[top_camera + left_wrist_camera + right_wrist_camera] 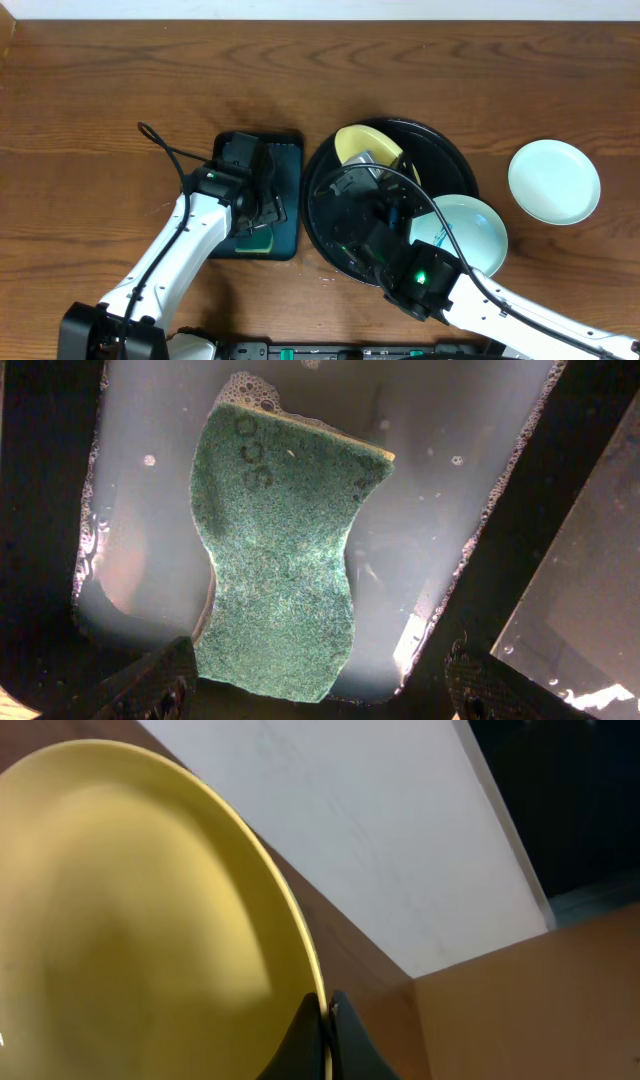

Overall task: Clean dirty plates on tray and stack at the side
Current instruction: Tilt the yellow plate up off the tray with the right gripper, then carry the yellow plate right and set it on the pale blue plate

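Altogether three plates [554, 181], two trays [447, 153]

Sponge [280, 550] in rectangular tray [290, 200], round tray [440, 145] just right holding front plate, rear plate [358, 143] held above it by right gripper, third plate [554, 181] farther right

Sponge [275, 550] rough, fibrous, matt; yellow plate [130, 920] smooth, slight sheen; tabletop [100, 100] brown wood grain

We lose much of the round pale yellow plate [362, 143] and large black round tray [445, 158] under the right arm [520, 310] overhead. The fingers [150, 685] of the left tool [322, 690] are cropped below.
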